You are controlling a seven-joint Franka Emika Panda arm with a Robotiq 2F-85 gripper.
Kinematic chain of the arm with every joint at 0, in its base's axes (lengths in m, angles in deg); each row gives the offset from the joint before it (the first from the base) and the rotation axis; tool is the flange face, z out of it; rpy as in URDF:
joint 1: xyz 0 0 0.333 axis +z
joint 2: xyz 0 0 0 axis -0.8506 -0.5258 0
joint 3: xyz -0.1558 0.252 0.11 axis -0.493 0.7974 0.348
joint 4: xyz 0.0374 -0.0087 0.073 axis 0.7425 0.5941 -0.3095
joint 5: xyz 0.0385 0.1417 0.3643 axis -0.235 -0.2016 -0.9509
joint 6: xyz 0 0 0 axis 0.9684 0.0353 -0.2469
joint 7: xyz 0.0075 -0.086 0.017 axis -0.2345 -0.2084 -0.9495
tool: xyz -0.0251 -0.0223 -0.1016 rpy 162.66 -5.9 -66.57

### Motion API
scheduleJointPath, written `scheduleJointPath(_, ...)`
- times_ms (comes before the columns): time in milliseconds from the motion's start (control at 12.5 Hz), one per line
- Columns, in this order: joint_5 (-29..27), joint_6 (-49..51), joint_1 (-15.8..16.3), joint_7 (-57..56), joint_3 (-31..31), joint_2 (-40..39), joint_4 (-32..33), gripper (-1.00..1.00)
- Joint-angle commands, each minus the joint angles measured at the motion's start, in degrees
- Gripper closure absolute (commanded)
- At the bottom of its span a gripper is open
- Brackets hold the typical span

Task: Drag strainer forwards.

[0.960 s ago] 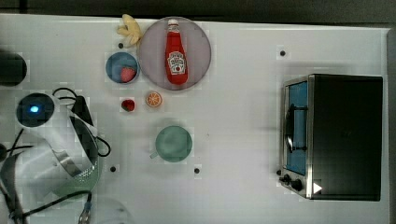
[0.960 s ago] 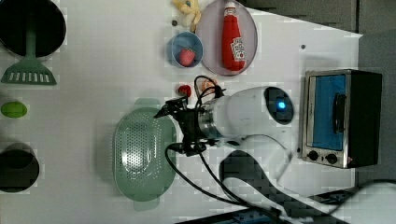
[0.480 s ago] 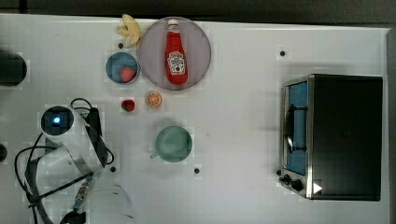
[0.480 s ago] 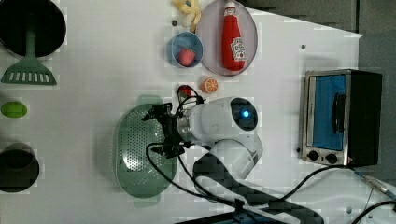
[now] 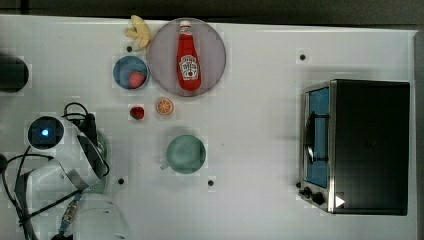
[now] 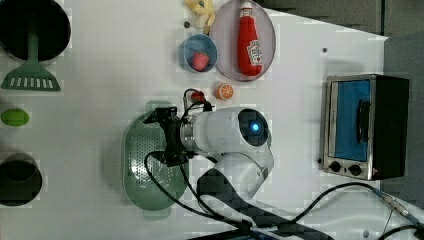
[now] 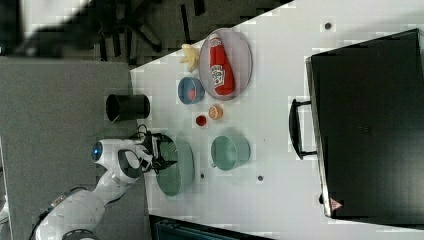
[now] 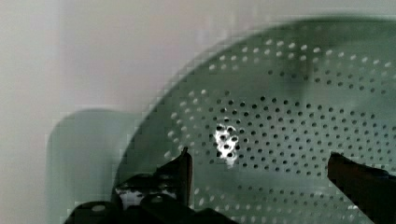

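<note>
- Pale mint-green oval perforated plastic strainer [image 6: 145, 170] sits on the white bench [image 6: 100, 75], well apart from the black-and-steel toaster oven [image 6: 365, 125]. In the left view the round green mug with a handle is hidden behind the arm.
- Claw [image 8: 261, 163] touches the strainer's inside with its fingers spread to full width and nothing between them; the wrist view shows the dotted floor between both black fingertips [image 8: 182, 163].
- Risk, as I read it: the claw already touches the strainer, which has begun to shift forwards. If the claw pushes mid-bowl, the fingers may skid across the holed floor and the strainer stops moving.
- A fingertip could catch in a hole or press hard on thin plastic; the bowl may flex or tip on its near rim rather than slide.
- Hooking one side wall off-centre likely spins the oval instead of dragging it straight.
- Small red strawberry [image 6: 198, 95] and orange slice [image 6: 224, 91] lie near the strainer's end closest to the blue bowl. If the drag heads their way, either could get knocked or rolled.
- Arm cables [image 6: 165, 190] drape across the strainer on its toaster-oven side in the left view; they could snag the rim.
</note>
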Motion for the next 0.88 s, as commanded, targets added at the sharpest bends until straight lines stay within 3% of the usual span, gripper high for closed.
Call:
scheduleJointPath(80,0.1,-0.6,0.0,3.8,-2.3,-2.4,-6.1,-1.0)
scheduleJointPath(880,0.1,-0.4,0.0,3.8,-5.5,-13.9,-25.4,-1.0)
